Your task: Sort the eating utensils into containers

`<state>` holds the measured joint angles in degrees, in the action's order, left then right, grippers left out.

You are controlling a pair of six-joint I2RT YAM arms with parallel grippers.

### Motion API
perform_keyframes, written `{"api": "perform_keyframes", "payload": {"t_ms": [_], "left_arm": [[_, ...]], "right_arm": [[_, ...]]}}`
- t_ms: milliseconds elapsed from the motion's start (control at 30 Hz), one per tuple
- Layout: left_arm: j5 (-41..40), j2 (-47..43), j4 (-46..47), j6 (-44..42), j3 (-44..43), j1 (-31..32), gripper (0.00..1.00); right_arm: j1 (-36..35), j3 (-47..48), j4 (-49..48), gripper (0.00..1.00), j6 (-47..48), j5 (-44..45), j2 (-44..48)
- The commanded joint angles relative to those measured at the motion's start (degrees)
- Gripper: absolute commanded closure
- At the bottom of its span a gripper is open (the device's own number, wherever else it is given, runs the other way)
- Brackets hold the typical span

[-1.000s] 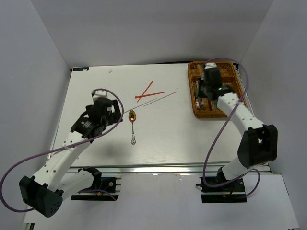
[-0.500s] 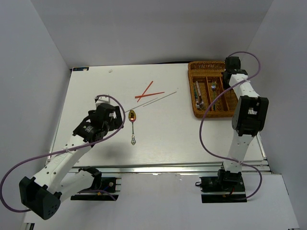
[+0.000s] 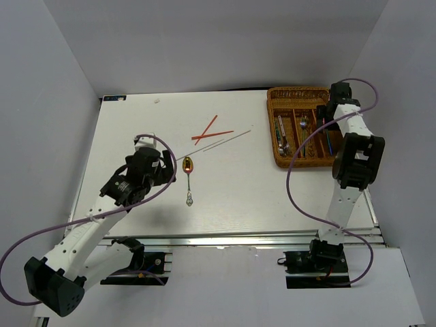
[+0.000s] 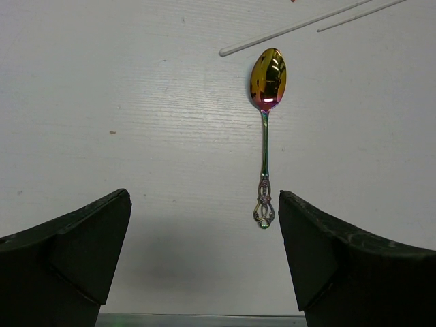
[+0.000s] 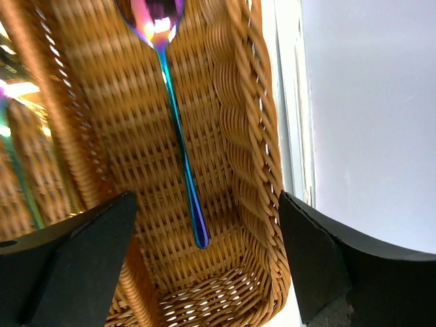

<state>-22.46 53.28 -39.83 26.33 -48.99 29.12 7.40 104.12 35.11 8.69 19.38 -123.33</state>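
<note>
A gold and purple spoon (image 3: 188, 178) lies on the white table, bowl toward the far side. My left gripper (image 3: 169, 170) hovers open just left of it. In the left wrist view the spoon (image 4: 265, 129) lies ahead, its handle end close to my right finger (image 4: 340, 259), and the left gripper (image 4: 204, 266) holds nothing. My right gripper (image 3: 325, 117) is open over the right slot of the wicker tray (image 3: 296, 90). A blue-handled spoon (image 5: 178, 136) lies loose on the slot floor, beyond the tips of the right gripper (image 5: 208, 272).
Two red chopsticks (image 3: 211, 131) lie crossed mid-table, with two silver chopsticks (image 3: 221, 142) just in front of them. More cutlery (image 3: 281, 129) fills the tray's left and middle slots. A white wall (image 5: 368, 102) stands close beside the tray. The table's near edge (image 4: 204, 319) lies below my left fingers.
My right gripper has opened and let the blue-handled spoon go into the tray's right slot, and the right arm swung to the tray's far right. The left arm shifted slightly.
</note>
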Motion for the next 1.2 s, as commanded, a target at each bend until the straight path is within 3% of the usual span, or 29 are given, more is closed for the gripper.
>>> {"api": "perform_keyframes", "payload": {"t_ms": [0,200,333,367,400,433,500,533,600,667,800,867,1000,1167], "left_arm": [[0.40,0.51,0.29,-0.66,-0.49,0.32,0.02],[3.64,7.00,0.46,2.67,-3.47,0.32,0.02],[9.26,16.05,4.32,6.01,-5.58,0.58,0.02],[9.62,20.59,5.37,6.45,-7.07,0.84,0.02],[9.71,22.99,5.64,6.63,-7.95,1.72,0.02],[8.67,25.36,5.47,6.72,-9.09,2.16,0.02],[7.34,31.17,5.38,6.46,-11.46,2.43,0.03],[6.38,32.75,5.73,6.20,-11.82,2.43,0.05],[5.85,36.87,6.34,5.93,-12.88,2.43,0.12],[7.07,38.91,6.96,5.49,-13.14,2.43,0.31],[8.05,42.25,9.42,6.37,-12.09,2.43,0.45],[8.39,44.19,10.38,6.37,-11.65,2.43,0.49],[9.98,46.83,11.80,6.37,-11.30,2.43,0.52],[8.66,49.55,10.92,6.72,-11.83,2.43,0.63]], "right_arm": [[-0.37,4.43,1.54,0.11,-1.57,-3.28,3.88],[-3.34,4.96,3.55,0.11,-7.45,-3.74,17.64],[-15.88,-4.41,-1.51,0.11,-16.82,3.56,32.94],[-17.05,-13.32,-3.80,0.11,-20.78,0.52,36.37],[-16.98,-18.55,-10.35,0.11,-22.47,-21.70,43.54],[-16.20,-24.25,-14.85,0.11,-22.49,-32.02,47.44],[-17.06,-41.33,-29.48,0.11,-29.14,-45.23,58.74],[-17.59,-45.97,-31.92,0.11,-31.52,-46.70,62.47],[-20.13,-51.09,-29.59,0.11,-33.21,-41.21,69.84],[-22.86,-51.73,-22.42,0.11,-31.81,-37.68,73.21],[-23.31,-52.96,-14.12,0.12,-27.95,-33.01,80.51],[-23.31,-53.14,-9.83,0.12,-27.06,-32.82,82.10],[-23.31,-56.12,-9.19,0.13,-26.97,-36.33,86.76],[-23.31,-55.95,-7.16,0.15,-26.53,-37.57,88.87]]}}
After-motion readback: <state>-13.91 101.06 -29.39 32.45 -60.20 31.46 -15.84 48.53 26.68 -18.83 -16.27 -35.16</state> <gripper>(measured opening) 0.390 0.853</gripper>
